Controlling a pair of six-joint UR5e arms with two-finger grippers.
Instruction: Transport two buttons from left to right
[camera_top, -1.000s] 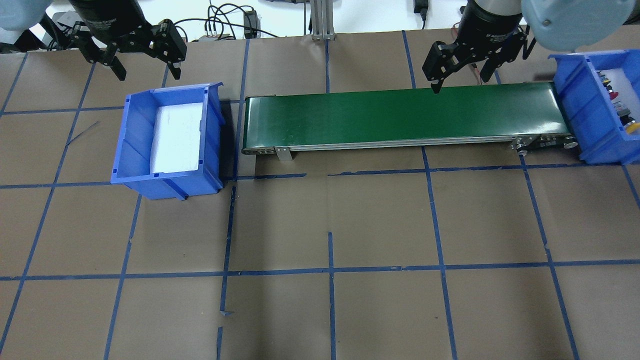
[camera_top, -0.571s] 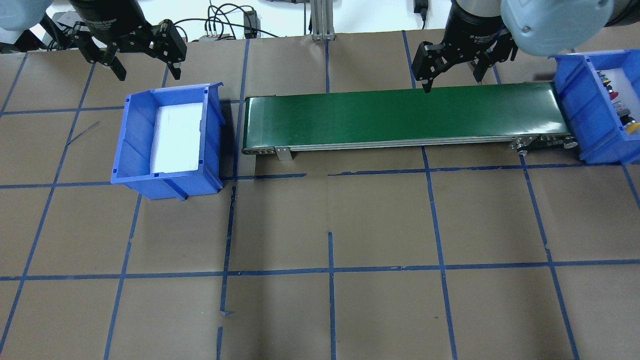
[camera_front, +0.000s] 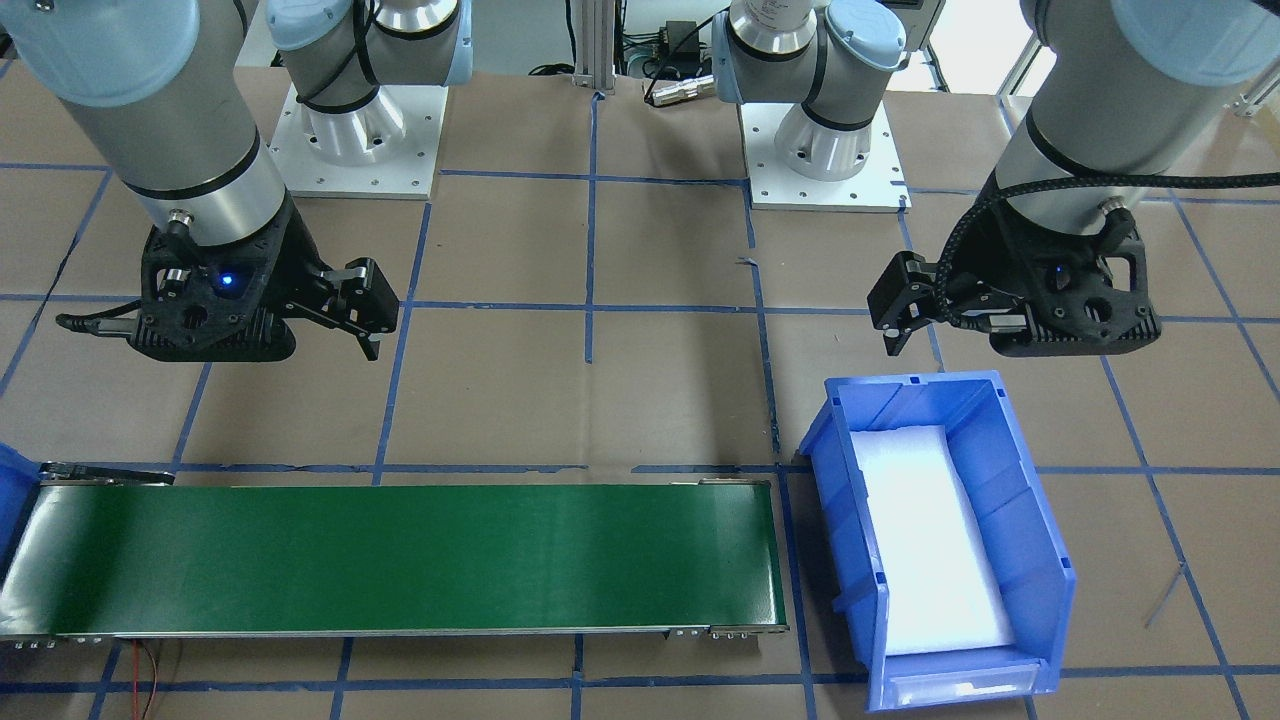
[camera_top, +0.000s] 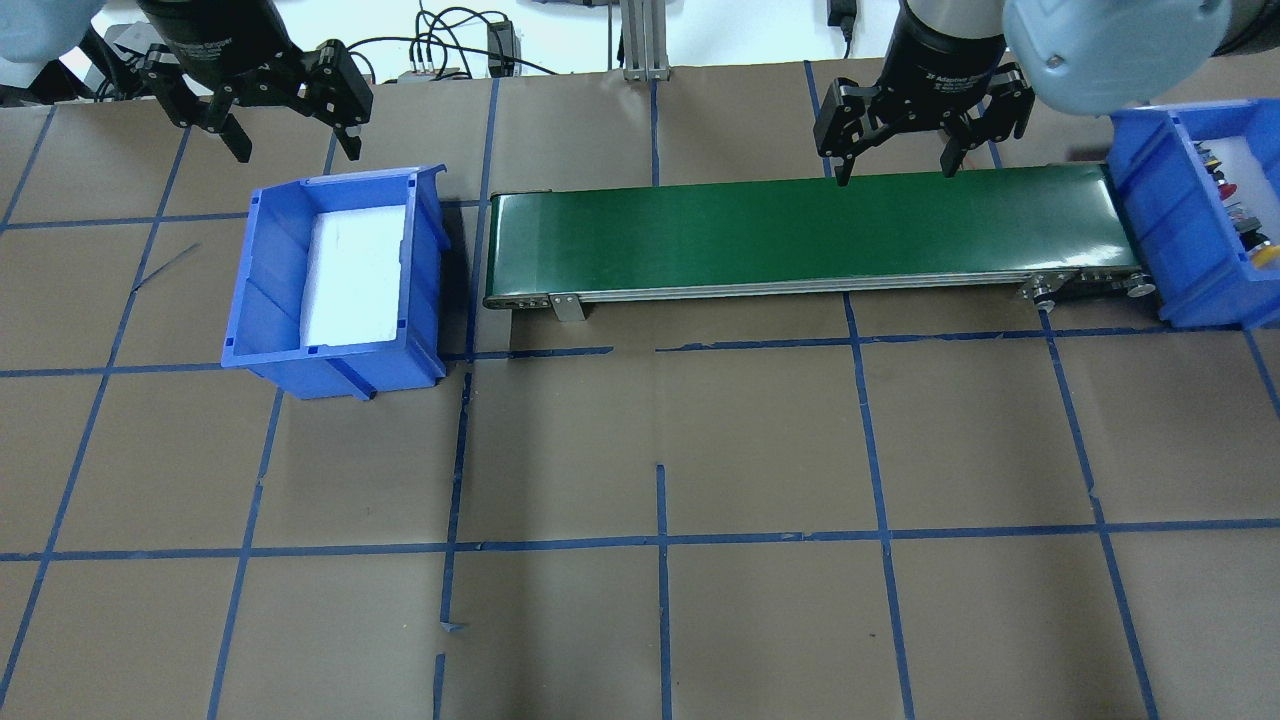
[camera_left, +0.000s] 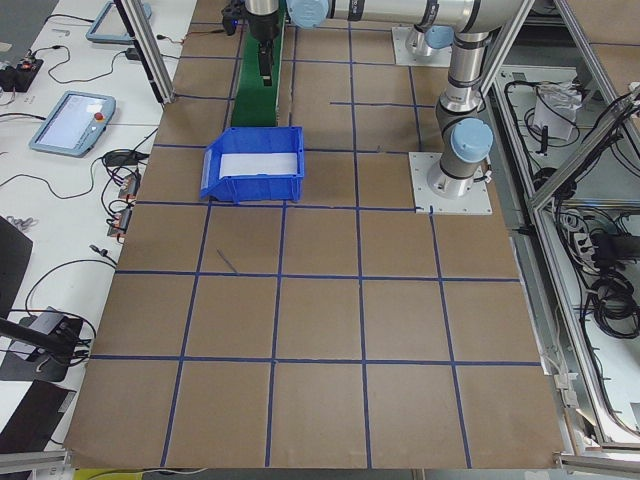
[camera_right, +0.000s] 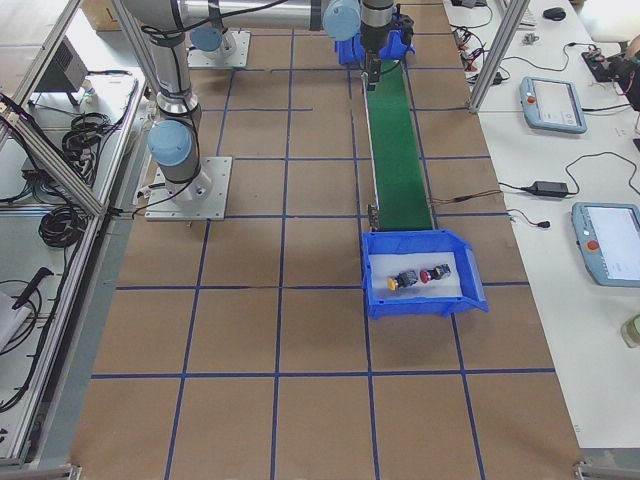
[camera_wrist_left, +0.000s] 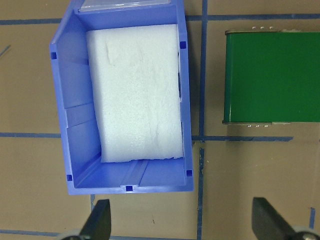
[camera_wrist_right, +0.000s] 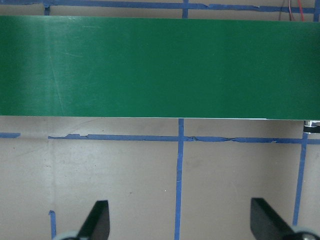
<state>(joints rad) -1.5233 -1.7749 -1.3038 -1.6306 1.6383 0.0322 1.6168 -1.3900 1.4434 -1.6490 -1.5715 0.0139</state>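
Front-facing: only foam (camera_front: 925, 540) showing in left bin (camera_front: 845, 530).
Overhead: right gripper (camera_top: 892, 168) released, empty, pulled toward 9 o'clock off right bin (camera_top: 1150, 200) since a second ago; left gripper (camera_top: 297, 150) spread, idle.
Right exterior: yellow button (camera_right: 397, 283), red button (camera_right: 432, 274) in right bin, at belt's 3 o'clock end overhead. Looks done.

We're in a robotics lab here: taped-grid table (camera_top: 760, 450), small green conveyor (camera_top: 800, 225), teach pendants (camera_right: 553, 103) lying on the white side bench (camera_right: 600, 330).
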